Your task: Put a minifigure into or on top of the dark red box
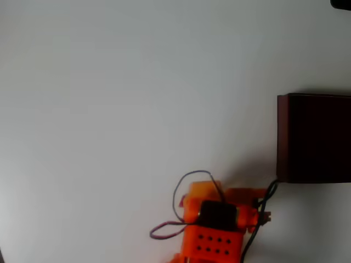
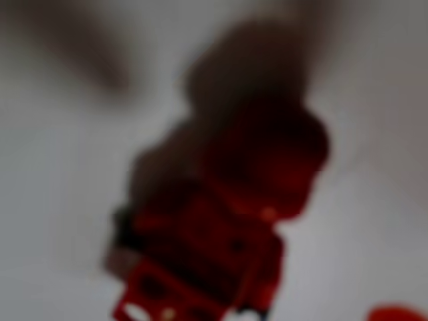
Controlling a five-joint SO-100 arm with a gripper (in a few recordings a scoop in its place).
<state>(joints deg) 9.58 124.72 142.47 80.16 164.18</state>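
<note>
Orange arm (image 1: pixel 216 230) folded low, gripper (image 1: pixel 262 215) just short of the maroon rectangular box (image 1: pixel 312 137), blurred tiny red minifigure (image 2: pixel 227 227) close beneath; jaw state indiscernible.

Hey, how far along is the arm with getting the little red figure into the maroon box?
Nothing looks finished: the large maroon box shows only a dark interior. In hand: the wrist view has the tiny bright red minifigure very close and blurred, lying on the white table; a grasp can't be confirmed. The orange gripper sits beside the box. Left: lift, carry, release.
</note>
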